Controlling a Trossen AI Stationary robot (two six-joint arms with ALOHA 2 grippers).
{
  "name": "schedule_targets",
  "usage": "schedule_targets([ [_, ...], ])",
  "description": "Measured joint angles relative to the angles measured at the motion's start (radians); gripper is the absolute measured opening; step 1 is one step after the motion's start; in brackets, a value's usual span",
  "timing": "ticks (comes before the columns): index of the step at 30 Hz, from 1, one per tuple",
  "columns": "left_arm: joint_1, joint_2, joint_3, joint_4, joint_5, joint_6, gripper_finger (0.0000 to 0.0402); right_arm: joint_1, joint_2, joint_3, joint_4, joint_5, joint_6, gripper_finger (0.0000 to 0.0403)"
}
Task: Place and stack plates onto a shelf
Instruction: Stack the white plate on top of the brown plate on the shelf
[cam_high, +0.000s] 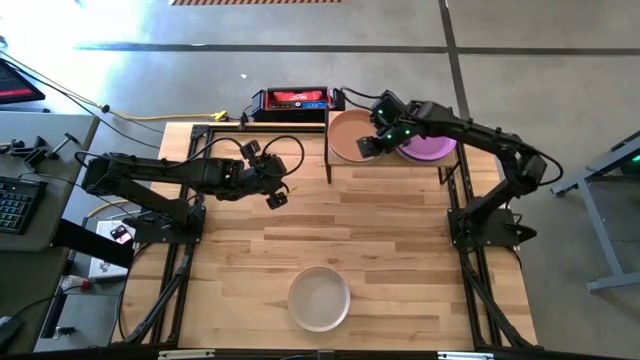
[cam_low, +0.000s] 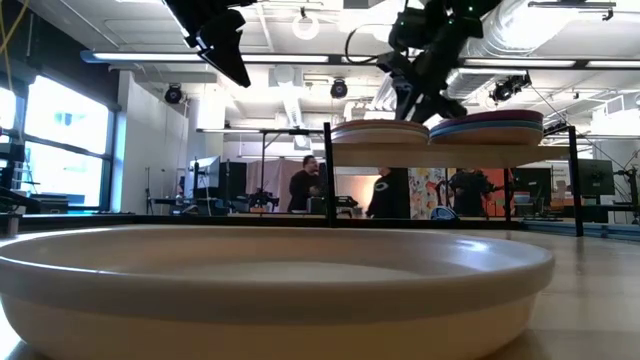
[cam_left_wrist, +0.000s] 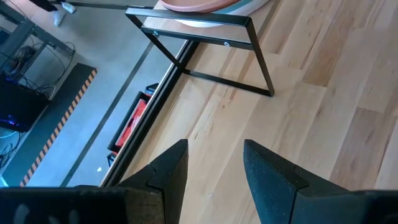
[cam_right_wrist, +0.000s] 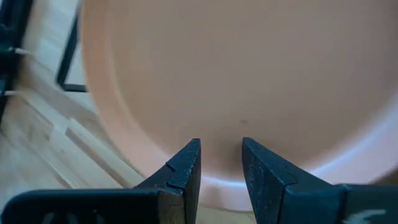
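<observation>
From above, the right gripper (cam_high: 368, 146) hangs over the peach plate (cam_high: 345, 135) atop the shelf (cam_high: 329, 160); an off-white plate (cam_high: 319, 298) lies well away.

At table level, two stacks sit on the shelf.

The left gripper (cam_left_wrist: 215, 163) gapes empty near the shelf.

The right fingers stand apart, holding nothing; that placing looks done, so the off-white plate likely comes next.

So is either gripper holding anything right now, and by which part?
Left gripper is open and empty above the table. Right gripper sits at the peach plate's rim on the shelf; it grips nothing.
</observation>
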Motion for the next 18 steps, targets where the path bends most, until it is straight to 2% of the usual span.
schedule_targets([
  [18,0.000,0.000,0.000,0.000,0.000,0.000,0.0142,-0.103,0.000,0.000,-0.019,0.061,-0.001,0.0097],
])
